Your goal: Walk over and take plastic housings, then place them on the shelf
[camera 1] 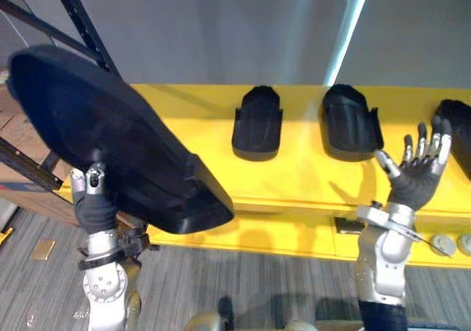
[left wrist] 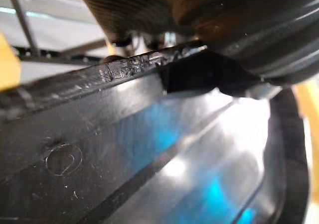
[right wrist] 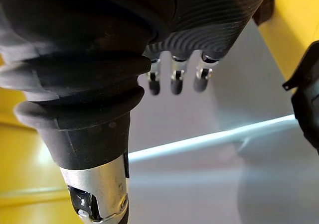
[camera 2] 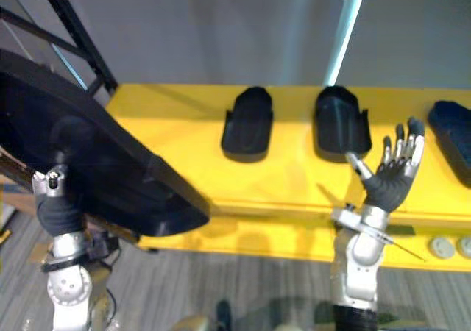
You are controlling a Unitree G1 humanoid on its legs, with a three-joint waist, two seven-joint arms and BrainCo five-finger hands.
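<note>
Closest to us is the big housing (camera 1: 110, 140), a black plastic shell held up in the air on our left side. It is tilted. Its far end is high, by the black frame bars (camera 1: 77, 11). Its near end is low and hangs in front of the yellow shelf (camera 1: 294, 176). Our left hand (camera 1: 92, 198) is at its low side. We see the thumb (camera 1: 94, 176) lying on the near face of the shell. The other fingers are hidden behind it, so the hand pinches the shell. In the left wrist view the shell's shiny inside (left wrist: 174, 174) and its rim sit right by the hand's dark cover.

Our right hand (camera 1: 417, 171) is raised in front of the shelf. Its fingers are straight and spread wide, and it holds nothing. In the right wrist view the dark fingertips (right wrist: 172, 82) point at the grey wall with nothing between them.

Three more black housings lie on the shelf, apart from each other. We see the second housing (camera 1: 257, 121) in the middle. Next comes the third housing (camera 1: 350, 121), to its right, below a pale pole (camera 1: 344, 29). Last is the fourth housing (camera 1: 458, 136), at the right edge, beside the right hand's fingertips.

Two small grey round things (camera 1: 444, 243) sit low down on the right. Below the shelf is a grey floor (camera 1: 257, 279).
</note>
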